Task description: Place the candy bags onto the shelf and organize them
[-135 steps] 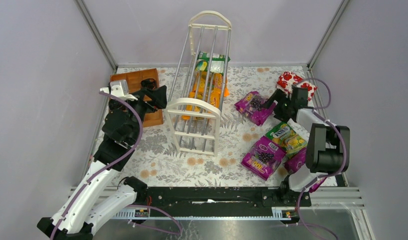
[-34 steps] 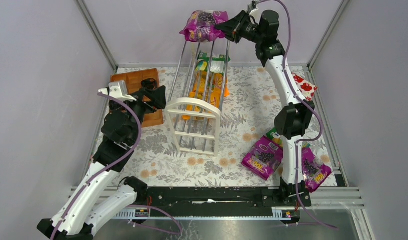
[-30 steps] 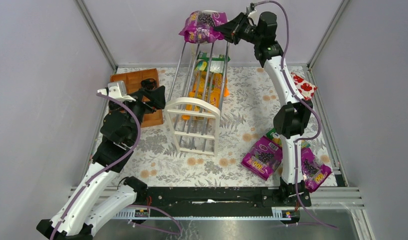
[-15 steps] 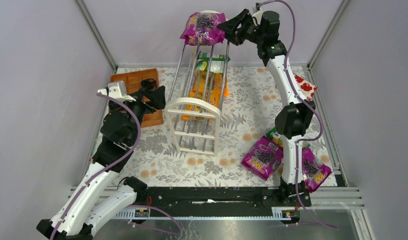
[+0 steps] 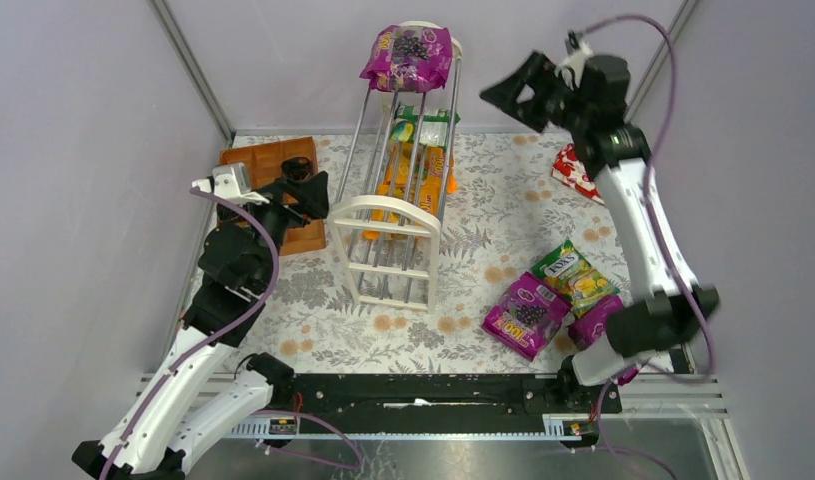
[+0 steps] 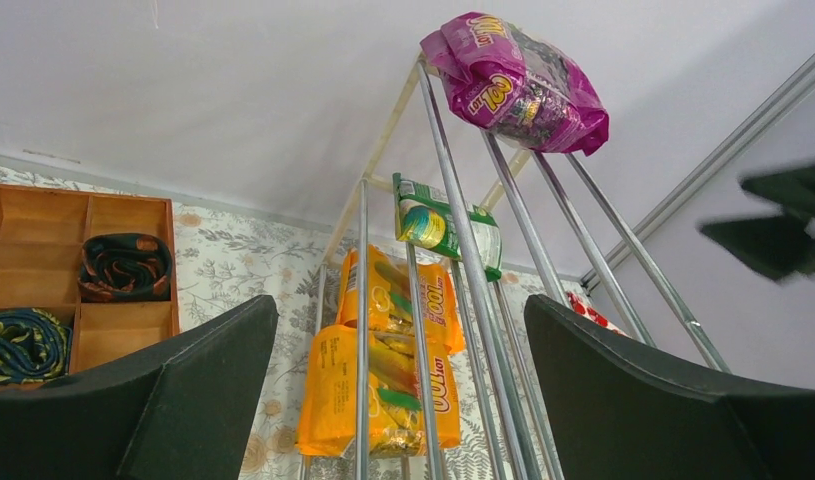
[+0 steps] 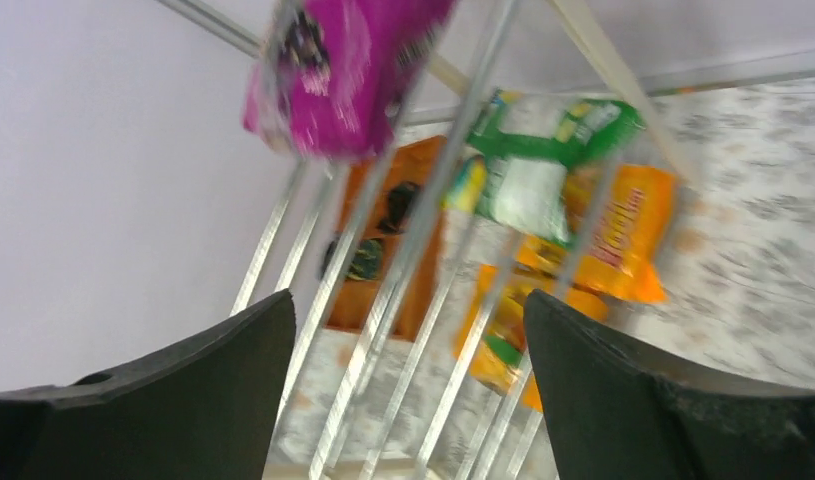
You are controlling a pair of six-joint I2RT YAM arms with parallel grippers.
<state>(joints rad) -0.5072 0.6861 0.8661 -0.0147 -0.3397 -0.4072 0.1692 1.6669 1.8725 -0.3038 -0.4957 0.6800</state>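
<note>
— How was the right gripper [image 5: 511, 92] set?
— Spread wide with nothing between its fingers, high in the air to the right of the shelf's top and apart from it. Its own wrist view was blurred, but both fingers [image 7: 183, 400] showed far apart.
— And the left gripper [image 5: 305, 190]?
— It was parted and empty too, high at the shelf's left side, above the right edge of the wooden tray [image 5: 268, 160].
— The shelf [image 5: 385, 200] itself?
— It stood upright on the flowered table [image 5: 333, 320], between the two arms.
— Where were the candy bags?
— A purple bag [image 5: 408, 55] lay across the top rods at the far end. Below it, a green-and-white bag [image 5: 423, 120] sat on a lower tier, with orange bags [image 5: 408, 180] just beneath. On the table, well to the right of the shelf, lay a second purple bag [image 5: 528, 315] touching a green-and-yellow bag [image 5: 573, 275]. A third purple bag [image 5: 595, 322] was partly hidden by the right arm.
— Anything smaller?
— A red packet [image 5: 575, 170] lay near the far right wall.
</note>
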